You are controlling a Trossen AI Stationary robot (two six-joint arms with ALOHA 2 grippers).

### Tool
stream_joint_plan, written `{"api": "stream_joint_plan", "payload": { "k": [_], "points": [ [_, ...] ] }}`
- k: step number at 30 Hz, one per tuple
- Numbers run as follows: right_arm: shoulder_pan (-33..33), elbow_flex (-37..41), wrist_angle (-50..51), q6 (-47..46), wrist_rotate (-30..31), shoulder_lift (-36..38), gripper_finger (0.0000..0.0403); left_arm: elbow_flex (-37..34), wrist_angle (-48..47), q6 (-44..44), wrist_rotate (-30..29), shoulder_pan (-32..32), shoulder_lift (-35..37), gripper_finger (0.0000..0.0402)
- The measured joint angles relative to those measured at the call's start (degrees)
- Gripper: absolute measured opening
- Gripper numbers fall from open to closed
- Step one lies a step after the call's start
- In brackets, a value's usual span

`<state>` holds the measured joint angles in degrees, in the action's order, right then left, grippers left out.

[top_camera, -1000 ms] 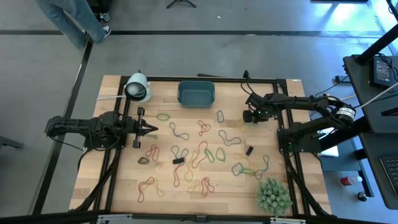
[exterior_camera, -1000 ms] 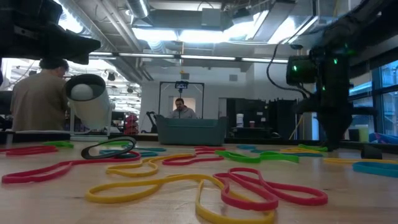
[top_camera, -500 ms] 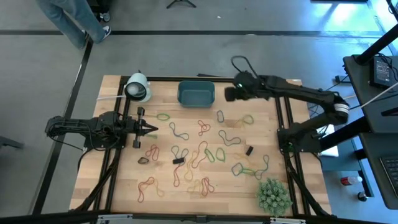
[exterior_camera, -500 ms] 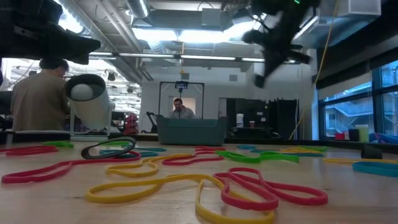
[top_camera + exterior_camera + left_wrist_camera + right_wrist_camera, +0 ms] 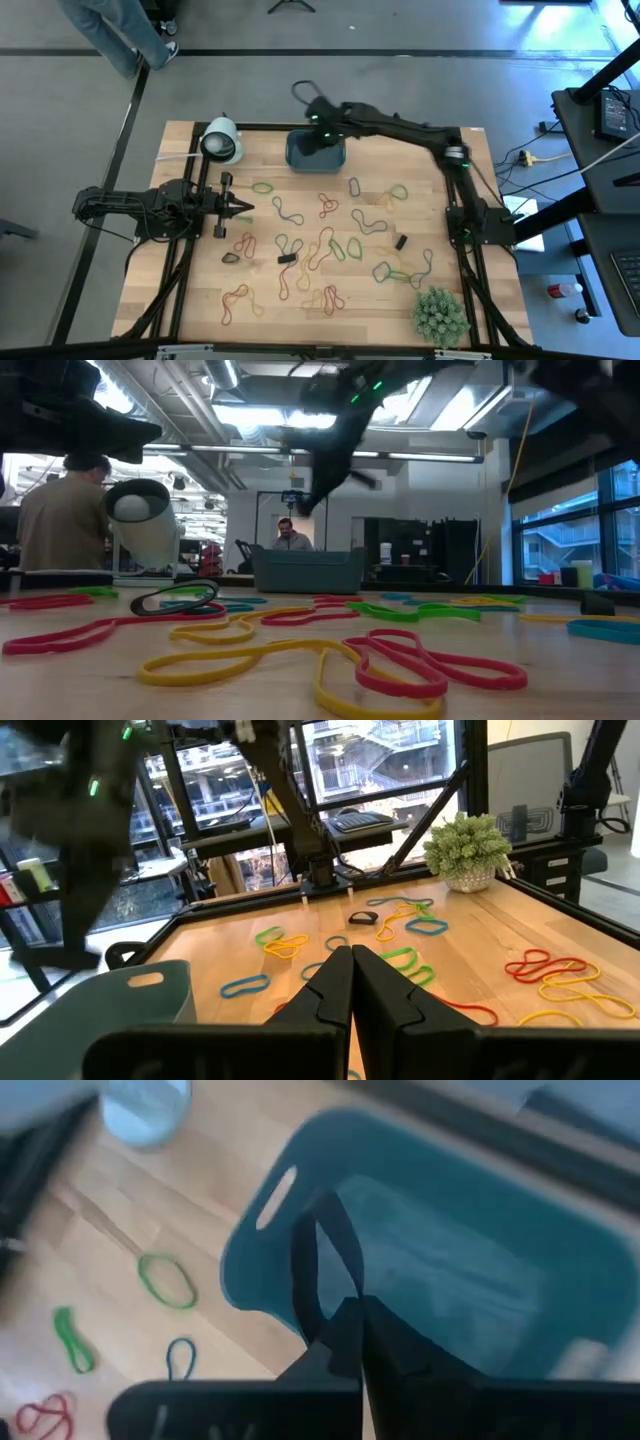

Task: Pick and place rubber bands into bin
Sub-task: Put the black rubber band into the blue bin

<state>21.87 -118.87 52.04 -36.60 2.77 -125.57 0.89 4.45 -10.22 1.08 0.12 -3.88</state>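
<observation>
Many rubber bands [image 5: 330,245], red, orange, yellow, green and blue, lie scattered flat on the wooden table [image 5: 190,290]; they also fill the foreground of the low view [image 5: 300,660]. The teal bin [image 5: 328,160] stands at the far middle of the table. My right gripper [image 5: 315,137] hangs above the bin, shut on a dark rubber band [image 5: 318,1250]. In its wrist view the bin [image 5: 480,1280] lies right below it. At the table's left my left gripper [image 5: 243,208] stays level and shut, with nothing in it. My right gripper pinches one end of the dark band's loop [image 5: 335,1292] between its two fingertips. The fingers slant down from the table's right side. The rest of the loop sticks out past the tips, lifted clear above the inside of the bin.
A white lamp stands left of the bin. A bushy green plant [image 5: 440,312] stands at the near right corner. Two small black pieces [image 5: 401,242] [image 5: 287,259] lie among the bands. People [image 5: 65,510] [image 5: 290,538] show in the room behind.
My right gripper has risen from low over the table's right side and swung toward the far edge and leftward until it hangs above the bin. It has rolled and tipped on the way, its fingers staying shut.
</observation>
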Motion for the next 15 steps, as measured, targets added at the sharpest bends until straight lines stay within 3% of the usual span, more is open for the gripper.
{"api": "stream_joint_plan", "payload": {
  "k": [8,15],
  "points": [
    [0.9,-12.7,13.6,-0.6,-1.4,-16.1,0.0002,0.0,0.0,0.0,0.0,0.0,0.0,0.0002],
    [1.2,-13.2,14.8,-0.7,0.1,-17.4,0.0049,0.0,0.0,0.0,0.0,0.0,0.0,0.0002]
  ]
}}
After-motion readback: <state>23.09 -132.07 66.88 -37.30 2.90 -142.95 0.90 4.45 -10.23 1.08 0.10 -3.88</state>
